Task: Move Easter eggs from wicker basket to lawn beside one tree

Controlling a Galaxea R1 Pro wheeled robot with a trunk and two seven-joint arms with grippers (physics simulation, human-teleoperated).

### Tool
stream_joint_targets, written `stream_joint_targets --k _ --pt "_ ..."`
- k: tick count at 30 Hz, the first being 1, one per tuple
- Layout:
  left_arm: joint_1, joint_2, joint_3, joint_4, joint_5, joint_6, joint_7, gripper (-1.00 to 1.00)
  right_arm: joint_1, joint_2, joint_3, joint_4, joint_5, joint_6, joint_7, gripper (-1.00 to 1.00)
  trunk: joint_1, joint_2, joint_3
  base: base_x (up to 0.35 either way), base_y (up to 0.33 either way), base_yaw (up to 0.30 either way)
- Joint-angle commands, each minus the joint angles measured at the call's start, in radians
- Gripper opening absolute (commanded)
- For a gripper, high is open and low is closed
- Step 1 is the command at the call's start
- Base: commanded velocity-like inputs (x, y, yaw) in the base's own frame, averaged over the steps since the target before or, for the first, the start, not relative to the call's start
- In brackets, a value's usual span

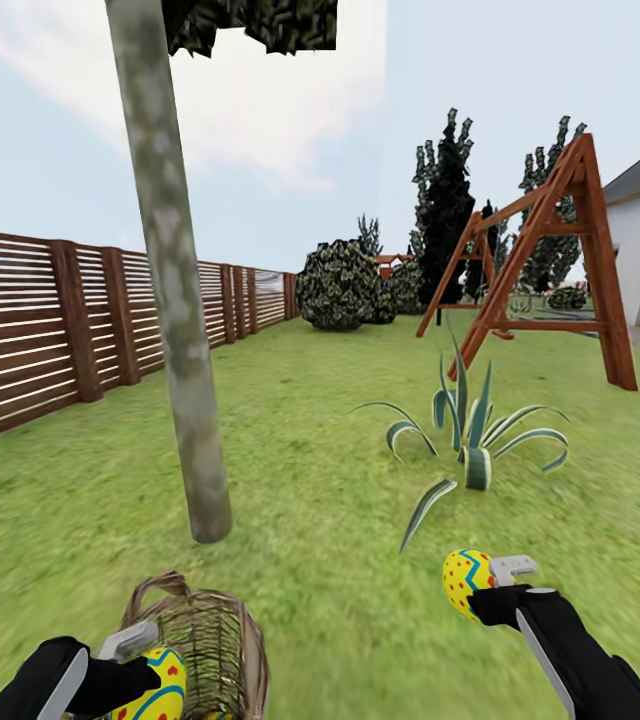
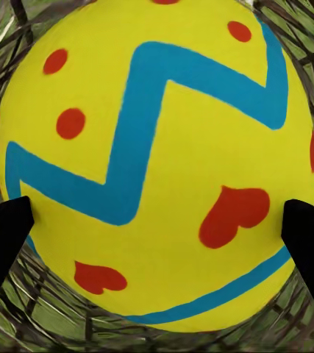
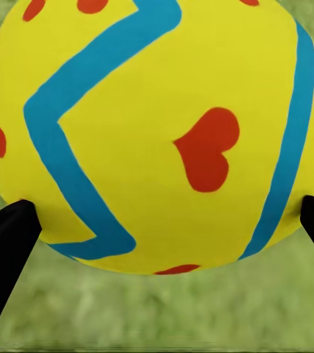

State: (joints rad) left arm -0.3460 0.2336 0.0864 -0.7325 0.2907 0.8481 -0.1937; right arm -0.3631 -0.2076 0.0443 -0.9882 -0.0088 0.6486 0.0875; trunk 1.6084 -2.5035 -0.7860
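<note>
With each gripper's fingers clamped on a yellow zigzag-painted Easter egg, left egg (image 1: 158, 686) over the brown wicker basket (image 1: 210, 630), right egg (image 1: 466, 583) clear of it, set both gently near the pale grey-green mottled tree trunk (image 1: 175, 290).

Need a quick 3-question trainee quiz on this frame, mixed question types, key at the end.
1. True or false: the right tool grips an Easter egg above the lawn.
2. The egg in the left tool is: A) over the wicker basket; B) beside the swing frame; C) at the fence.
3. Fill in: the trunk rising just behind the basket belongs to the ___.

Key: 1 true; 2 A; 3 tree.
</note>
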Motion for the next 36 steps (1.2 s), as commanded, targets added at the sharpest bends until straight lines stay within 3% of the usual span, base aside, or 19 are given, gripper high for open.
stream_joint_targets --k 1,6,15,17,20,24,36 --pt "-0.001 0.000 0.003 -0.001 -0.006 0.005 -0.007 -1.00 0.000 0.000 0.002 -0.001 0.000 0.005 0.001 -1.00 -0.001 0.000 0.003 -0.320 0.000 0.000" --pt "-0.001 0.000 0.004 -0.001 -0.005 0.005 -0.007 -1.00 0.000 0.002 0.034 0.000 0.000 0.005 0.000 -1.00 -0.003 0.001 0.022 -0.106 0.000 0.000" --pt "-0.001 0.001 0.004 -0.014 -0.005 0.004 -0.007 -1.00 0.000 0.000 0.035 0.003 0.004 0.009 0.001 -1.00 -0.007 0.003 0.057 0.000 0.000 0.000" --pt "-0.001 0.000 0.002 -0.016 -0.005 0.003 -0.007 -1.00 0.000 -0.001 0.036 0.044 0.063 0.021 0.007 -1.00 -0.008 0.003 0.065 0.000 0.000 0.000" --pt "-0.001 0.000 0.001 -0.016 -0.005 0.005 -0.009 -1.00 0.000 0.000 0.035 0.055 0.092 0.031 0.011 -1.00 -0.020 0.024 0.072 0.000 0.000 0.028" --pt "-0.001 0.000 0.001 -0.016 -0.005 0.004 -0.010 -1.00 0.000 0.000 0.034 0.056 0.095 0.074 0.011 -1.00 -0.035 0.052 0.079 0.000 0.000 0.133" --pt "0.000 0.000 -0.002 -0.016 -0.005 0.003 -0.011 -1.00 0.000 0.003 0.037 0.057 0.095 0.077 0.011 -1.00 -0.081 0.136 0.098 0.000 0.000 0.106"
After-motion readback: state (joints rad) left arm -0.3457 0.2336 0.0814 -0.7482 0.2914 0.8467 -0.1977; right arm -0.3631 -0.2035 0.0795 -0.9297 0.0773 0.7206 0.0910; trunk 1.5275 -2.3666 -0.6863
